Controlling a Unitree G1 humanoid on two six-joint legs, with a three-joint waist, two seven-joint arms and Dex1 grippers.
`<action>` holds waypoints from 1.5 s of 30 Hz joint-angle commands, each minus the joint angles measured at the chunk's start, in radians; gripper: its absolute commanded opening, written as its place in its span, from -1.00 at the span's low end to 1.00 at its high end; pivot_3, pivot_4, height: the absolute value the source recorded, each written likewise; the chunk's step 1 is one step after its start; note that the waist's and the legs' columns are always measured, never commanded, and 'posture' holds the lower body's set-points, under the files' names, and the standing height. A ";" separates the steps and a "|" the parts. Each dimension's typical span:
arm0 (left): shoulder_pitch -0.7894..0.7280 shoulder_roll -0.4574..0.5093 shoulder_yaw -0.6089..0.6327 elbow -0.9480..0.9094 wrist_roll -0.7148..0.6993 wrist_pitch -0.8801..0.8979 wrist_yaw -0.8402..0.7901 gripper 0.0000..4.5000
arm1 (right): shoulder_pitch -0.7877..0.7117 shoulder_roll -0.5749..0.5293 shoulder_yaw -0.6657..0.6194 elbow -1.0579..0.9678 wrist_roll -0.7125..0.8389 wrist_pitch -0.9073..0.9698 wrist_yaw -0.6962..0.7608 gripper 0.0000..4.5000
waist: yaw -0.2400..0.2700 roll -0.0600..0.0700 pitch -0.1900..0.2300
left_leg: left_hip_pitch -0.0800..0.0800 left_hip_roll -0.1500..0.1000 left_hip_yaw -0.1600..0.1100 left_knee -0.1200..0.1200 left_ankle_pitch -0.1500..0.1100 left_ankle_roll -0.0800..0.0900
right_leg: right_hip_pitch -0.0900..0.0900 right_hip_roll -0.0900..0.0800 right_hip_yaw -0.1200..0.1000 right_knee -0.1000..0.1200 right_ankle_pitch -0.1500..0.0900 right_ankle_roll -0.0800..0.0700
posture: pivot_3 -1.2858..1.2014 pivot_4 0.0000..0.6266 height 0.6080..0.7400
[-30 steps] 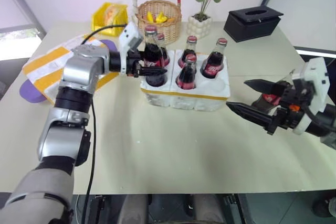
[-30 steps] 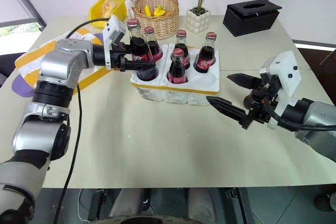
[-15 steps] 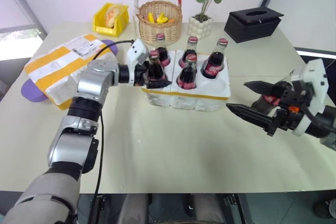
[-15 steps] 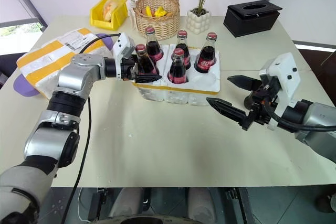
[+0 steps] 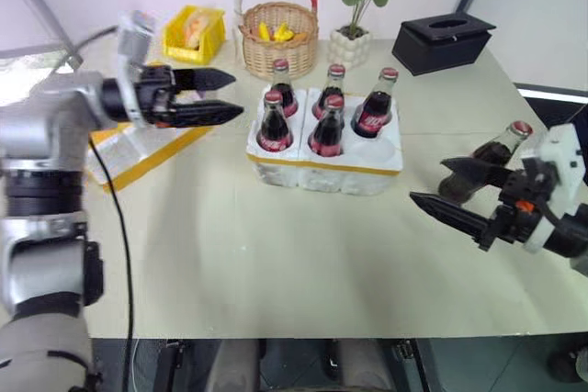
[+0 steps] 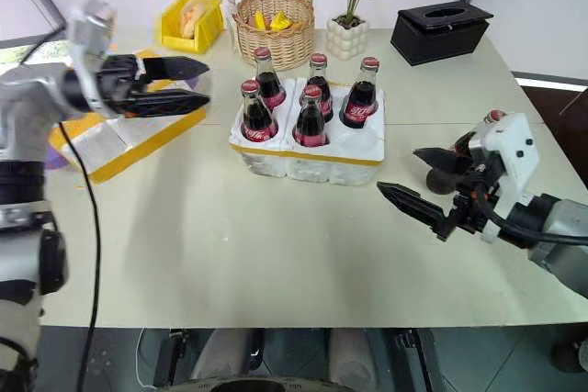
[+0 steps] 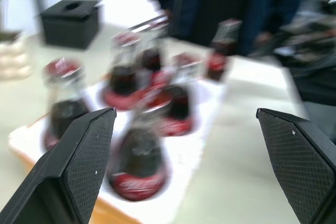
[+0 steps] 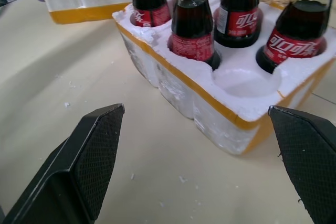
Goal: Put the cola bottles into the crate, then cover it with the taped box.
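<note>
The white foam crate (image 5: 323, 164) with its yellow band stands mid-table and holds several cola bottles (image 5: 273, 124). Its front-right hole (image 8: 245, 81) is empty. One more cola bottle (image 5: 501, 146) stands on the table at the right, just behind my right gripper (image 5: 427, 181), which is open and empty and points toward the crate. To the left of the crate and apart from it, my left gripper (image 5: 237, 94) is open and empty, raised above the taped box (image 6: 119, 140). My left arm partly hides that box.
Along the table's far edge stand a yellow bin (image 5: 193, 32), a wicker basket (image 5: 278, 29), a plant in a white pot (image 5: 349, 43) and a black tissue box (image 5: 441, 40). Bare tabletop (image 5: 276, 254) lies in front of the crate.
My left gripper set a bottle into the crate's front-left hole, opened, and drew back left and up over the taped box. My right gripper sank slightly, uncovering the loose bottle behind it.
</note>
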 commanded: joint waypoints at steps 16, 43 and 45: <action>0.137 0.086 -0.069 -0.157 -0.024 -0.063 -0.077 0.99 | 0.199 0.202 -0.116 0.136 -0.274 -0.084 0.011 1.00 | -0.003 0.000 0.000 | 0.001 0.001 0.000 -0.001 0.000 0.000 | 0.002 0.000 0.000 -0.003 0.000 0.000 | 0.03 -0.52 1.00; 0.140 0.057 -0.057 -0.179 -0.038 -0.066 -0.025 0.99 | -0.261 0.334 0.176 0.584 -0.544 -0.248 -0.016 1.00 | -0.009 0.002 0.000 | 0.001 0.001 0.000 -0.002 0.000 0.000 | 0.001 0.002 0.000 -0.002 0.000 0.000 | 0.03 -0.52 1.00; 0.142 0.057 -0.057 -0.180 -0.038 -0.067 -0.023 0.99 | -0.295 0.344 0.196 0.622 -0.562 -0.259 -0.014 1.00 | -0.009 0.002 0.000 | 0.001 0.001 0.000 -0.002 0.000 0.000 | 0.001 0.002 0.000 -0.002 0.000 0.000 | 0.03 -0.52 1.00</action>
